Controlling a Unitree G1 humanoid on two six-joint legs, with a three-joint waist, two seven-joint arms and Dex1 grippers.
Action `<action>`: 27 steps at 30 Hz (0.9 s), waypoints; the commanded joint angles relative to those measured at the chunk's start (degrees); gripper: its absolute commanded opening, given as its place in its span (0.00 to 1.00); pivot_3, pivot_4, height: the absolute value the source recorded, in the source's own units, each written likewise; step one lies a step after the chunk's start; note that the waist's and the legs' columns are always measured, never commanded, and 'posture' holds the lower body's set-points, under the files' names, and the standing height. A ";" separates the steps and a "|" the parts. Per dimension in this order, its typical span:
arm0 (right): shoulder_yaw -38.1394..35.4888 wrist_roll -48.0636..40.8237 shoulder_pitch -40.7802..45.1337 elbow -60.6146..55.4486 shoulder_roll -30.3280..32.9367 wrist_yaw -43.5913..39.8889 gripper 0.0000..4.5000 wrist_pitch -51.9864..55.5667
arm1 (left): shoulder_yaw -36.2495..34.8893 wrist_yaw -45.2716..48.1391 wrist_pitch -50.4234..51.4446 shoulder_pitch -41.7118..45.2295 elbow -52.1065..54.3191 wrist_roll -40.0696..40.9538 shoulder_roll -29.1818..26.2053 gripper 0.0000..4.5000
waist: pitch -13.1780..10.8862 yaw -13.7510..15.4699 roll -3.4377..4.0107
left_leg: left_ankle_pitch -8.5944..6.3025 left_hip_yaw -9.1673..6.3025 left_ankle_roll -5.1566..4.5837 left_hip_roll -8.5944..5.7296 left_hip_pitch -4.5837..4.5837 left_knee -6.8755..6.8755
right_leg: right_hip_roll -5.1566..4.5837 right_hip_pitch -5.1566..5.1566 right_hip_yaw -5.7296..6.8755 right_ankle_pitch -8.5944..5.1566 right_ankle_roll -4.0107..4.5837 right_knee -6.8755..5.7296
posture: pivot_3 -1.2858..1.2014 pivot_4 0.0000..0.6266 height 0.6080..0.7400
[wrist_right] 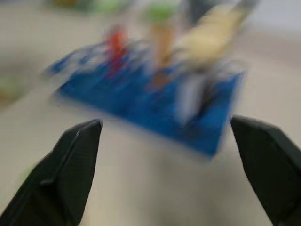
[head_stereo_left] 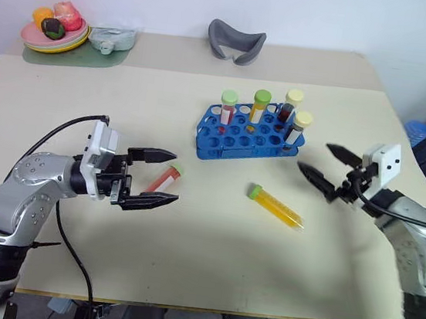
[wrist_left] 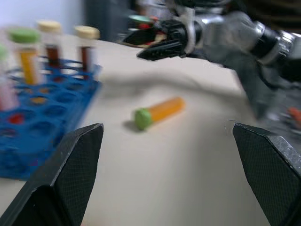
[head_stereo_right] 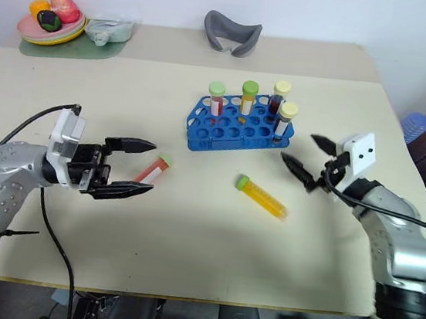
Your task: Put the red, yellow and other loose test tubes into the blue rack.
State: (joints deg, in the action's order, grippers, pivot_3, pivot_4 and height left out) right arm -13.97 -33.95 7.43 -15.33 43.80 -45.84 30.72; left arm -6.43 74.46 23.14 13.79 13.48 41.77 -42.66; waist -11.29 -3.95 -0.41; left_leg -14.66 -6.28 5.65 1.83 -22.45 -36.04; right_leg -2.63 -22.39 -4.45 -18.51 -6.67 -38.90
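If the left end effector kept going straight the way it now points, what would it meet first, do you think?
Probably the right arm, which is across the table from the left end effector. Short of it lies the yellow tube, though the heights are hard to judge.

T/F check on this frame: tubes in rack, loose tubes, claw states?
1. Four tubes stand in the blue rack. True.
2. The yellow tube is already racked. False: it lies flat on the table, in front of the rack.
3. The left claw is shut on the red tube. False: its jaws are open, with the tube lying on the table below them.
4. The right claw is open and empty. True.
5. The rack is tipped over. False: it stands upright.
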 commanded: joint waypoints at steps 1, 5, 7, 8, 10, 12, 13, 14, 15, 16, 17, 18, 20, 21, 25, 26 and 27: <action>1.64 -4.18 -0.68 -6.55 6.24 -1.45 0.98 12.04 | 1.03 5.71 -1.03 2.11 -1.63 0.40 -1.12 1.00 | -0.01 0.00 0.02 | 0.00 0.01 -0.01 -0.01 0.00 -0.03 | -0.01 0.02 -0.01 0.00 0.00 0.00 | 0.52 0.24 1.00; 8.65 -3.19 5.20 -7.39 9.81 -1.30 0.98 19.83 | 3.20 8.17 -2.50 4.42 -3.48 -1.97 -0.73 1.00 | -0.01 -0.06 0.00 | -0.01 0.03 -0.02 0.00 0.01 -0.05 | -0.01 0.00 -0.02 0.00 0.00 0.00 | 0.52 0.24 1.00; 13.25 -0.90 9.88 -7.18 10.77 0.21 0.98 24.03 | 4.18 8.94 -2.55 5.13 -3.63 -2.25 -0.47 1.00 | -0.02 -0.08 -0.01 | -0.01 0.02 -0.02 0.00 -0.01 -0.03 | -0.01 -0.02 -0.01 0.00 0.00 0.01 | 0.52 0.24 1.00; 15.08 -0.34 12.05 -6.89 10.75 0.42 0.98 25.66 | 4.56 9.23 -2.59 5.43 -3.68 -2.46 -0.37 1.00 | -0.02 0.02 -0.01 | -0.01 0.02 -0.02 0.00 -0.03 -0.03 | -0.01 -0.03 -0.02 0.00 0.00 0.01 | 0.52 0.24 1.00; 18.46 0.24 16.38 -5.73 9.98 0.81 0.98 29.32 | 5.14 9.82 -2.83 5.95 -3.88 -2.94 -0.25 1.00 | -0.02 0.10 -0.01 | -0.01 0.00 -0.02 0.00 -0.06 -0.02 | -0.02 -0.05 0.00 0.00 -0.01 0.04 | 0.52 0.24 1.00; 20.96 1.27 19.62 -4.07 8.83 1.36 0.98 31.37 | 5.68 10.07 -3.39 6.68 -4.42 -3.72 -0.06 1.00 | -0.04 0.14 -0.03 | -0.02 0.00 -0.03 0.00 -0.08 0.01 | -0.02 -0.05 0.01 0.00 -0.01 0.10 | 0.52 0.24 1.00; 21.86 1.68 20.80 -3.28 8.25 1.50 0.98 31.91 | 5.85 10.00 -3.37 7.05 -4.65 -3.87 0.09 1.00 | -0.04 0.15 -0.03 | -0.02 0.00 -0.03 0.00 -0.09 0.01 | -0.02 -0.05 0.02 0.00 -0.01 0.14 | 0.52 0.24 1.00; 22.84 2.28 22.07 -2.24 7.51 1.99 0.98 32.77 | 5.95 9.92 -3.33 7.36 -4.83 -4.03 0.25 1.00 | -0.04 0.21 -0.04 | -0.02 0.00 -0.03 0.00 -0.10 0.01 | -0.03 -0.05 0.02 0.00 -0.01 0.15 | 0.52 0.24 1.00; 23.67 2.78 23.03 -1.60 7.01 2.25 0.98 33.52 | 5.97 9.84 -3.27 7.54 -4.91 -4.10 0.36 1.00 | -0.04 0.24 -0.04 | -0.02 -0.01 -0.04 0.00 -0.11 0.00 | -0.03 -0.04 0.04 0.00 -0.01 0.17 | 0.52 0.24 1.00; 24.63 3.25 23.86 -1.34 6.86 2.43 0.98 34.51 | 5.94 9.62 -3.14 7.63 -4.89 -4.12 0.47 1.00 | -0.04 0.24 -0.04 | -0.02 -0.01 -0.04 0.00 -0.12 0.01 | -0.03 -0.04 0.05 0.00 -0.01 0.18 | 0.52 0.24 1.00; 25.25 3.54 24.43 -1.26 6.78 2.49 0.98 35.37 | 5.93 9.49 -3.09 7.65 -4.85 -4.17 0.52 1.00 | -0.04 0.24 -0.03 | -0.04 -0.01 -0.06 -0.01 -0.13 0.01 | -0.04 -0.05 0.04 0.00 -0.01 0.20 | 0.52 0.24 1.00; 25.55 3.58 24.86 -1.22 6.58 2.58 0.98 36.16 | 5.89 9.41 -3.02 7.60 -4.73 -4.18 0.53 1.00 | -0.04 0.24 -0.03 | -0.04 -0.01 -0.08 -0.01 -0.14 0.02 | -0.04 -0.05 0.04 0.00 -0.01 0.22 | 0.52 0.24 1.00; 25.96 3.30 25.89 -1.36 6.17 2.69 0.98 38.27 | 5.70 9.19 -2.81 7.33 -4.42 -4.14 0.46 1.00 | -0.04 0.24 -0.04 | -0.06 -0.03 -0.11 0.00 -0.17 0.03 | -0.03 -0.06 0.06 0.00 -0.02 0.26 | 0.52 0.24 1.00; 26.30 3.14 26.55 -1.37 6.08 3.05 0.98 40.28 | 5.65 9.05 -2.80 7.19 -4.32 -4.21 0.43 1.00 | -0.04 0.24 -0.03 | -0.06 -0.02 -0.12 0.00 -0.18 0.02 | -0.04 -0.06 0.06 0.01 -0.02 0.27 | 0.52 0.24 1.00; 30.32 5.03 29.56 -2.85 6.66 4.96 0.98 45.93 | 5.49 8.24 -2.76 6.64 -3.91 -4.34 0.58 1.00 | -0.04 0.07 -0.03 | -0.07 -0.03 -0.12 0.00 -0.17 0.02 | -0.04 -0.07 0.06 0.01 -0.02 0.27 | 0.52 0.24 1.00; 30.05 4.75 29.80 -3.05 6.22 5.28 0.98 46.96 | 5.50 8.08 -2.76 6.42 -3.68 -4.32 0.65 1.00 | -0.04 0.10 -0.03 | -0.07 -0.04 -0.12 0.00 -0.17 0.02 | -0.03 -0.07 0.07 0.01 -0.02 0.27 | 0.52 0.24 1.00; 30.09 4.70 30.15 -3.34 6.00 5.69 0.98 47.86 | 5.51 7.89 -2.72 6.15 -3.42 -4.29 0.71 1.00 | -0.04 0.14 -0.03 | -0.07 -0.05 -0.12 0.00 -0.18 0.02 | -0.03 -0.07 0.07 0.01 -0.02 0.27 | 0.52 0.24 1.00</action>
State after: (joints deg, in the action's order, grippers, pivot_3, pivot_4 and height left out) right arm 16.32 -29.47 36.79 -17.02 49.98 -40.76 76.80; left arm -0.28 82.54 20.77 20.20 8.15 37.15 -42.04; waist -11.33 -3.81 -0.45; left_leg -14.73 -6.33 5.53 1.83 -22.63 -36.02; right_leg -2.67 -22.45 -4.38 -18.50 -6.69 -38.62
